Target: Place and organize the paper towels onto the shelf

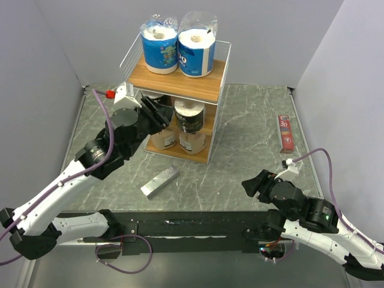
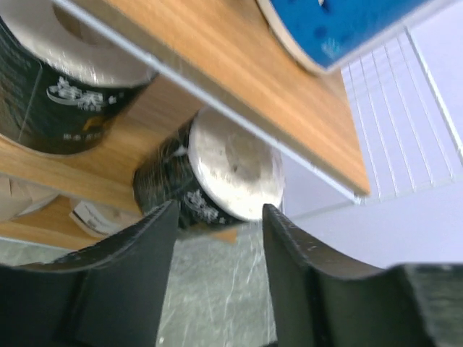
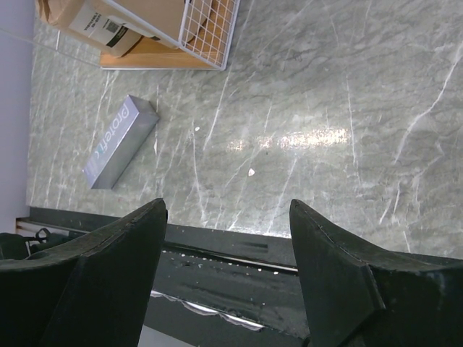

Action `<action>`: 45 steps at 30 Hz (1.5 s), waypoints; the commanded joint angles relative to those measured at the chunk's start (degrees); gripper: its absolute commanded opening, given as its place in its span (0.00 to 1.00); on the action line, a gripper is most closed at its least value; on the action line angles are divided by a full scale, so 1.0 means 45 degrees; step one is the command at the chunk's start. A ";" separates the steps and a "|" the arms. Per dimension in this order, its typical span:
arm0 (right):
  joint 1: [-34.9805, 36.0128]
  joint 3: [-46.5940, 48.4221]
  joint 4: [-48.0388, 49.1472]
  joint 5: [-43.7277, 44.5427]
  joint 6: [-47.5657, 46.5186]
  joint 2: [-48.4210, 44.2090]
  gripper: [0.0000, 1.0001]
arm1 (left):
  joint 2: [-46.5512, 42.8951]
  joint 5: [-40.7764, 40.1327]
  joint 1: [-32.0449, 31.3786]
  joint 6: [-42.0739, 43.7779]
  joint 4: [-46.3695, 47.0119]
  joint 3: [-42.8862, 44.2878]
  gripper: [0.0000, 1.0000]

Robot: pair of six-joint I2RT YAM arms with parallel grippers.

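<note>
The shelf (image 1: pixel 180 81) stands at the back centre. Two blue paper towels (image 1: pixel 160 51) (image 1: pixel 197 53) sit on its top board. A black roll (image 1: pixel 191 117) stands on the middle board. Two brown rolls (image 1: pixel 163 139) (image 1: pixel 192 144) stand on the bottom board. My left gripper (image 1: pixel 157 113) is at the shelf's left side by the middle board. In the left wrist view it (image 2: pixel 219 217) is open, and a second black roll (image 2: pixel 210 173) lies just beyond the fingertips, on the middle board's edge. My right gripper (image 1: pixel 249 185) (image 3: pixel 228 217) is open and empty over the table's front right.
A flat silver bar (image 1: pixel 159 181) (image 3: pixel 119 143) lies on the table in front of the shelf. A slim red box (image 1: pixel 286 132) lies at the far right. The shelf's mesh corner (image 3: pixel 206 29) shows in the right wrist view. Grey walls enclose the table.
</note>
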 commanded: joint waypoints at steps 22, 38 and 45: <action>0.0073 0.0491 0.0812 -0.0074 -0.1080 -0.0324 0.77 | 0.1618 -0.1205 -0.1528 0.0850 0.2733 -0.1075 0.48; 0.0073 0.0510 0.0988 -0.0074 -0.1412 -0.0441 0.78 | 0.2790 -0.2242 -0.1431 0.1377 0.3923 -0.0605 0.48; 0.0073 0.0550 0.1085 -0.0074 -0.1607 -0.0480 0.78 | 0.3103 -0.2495 -0.1391 0.1612 0.4706 -0.0742 0.46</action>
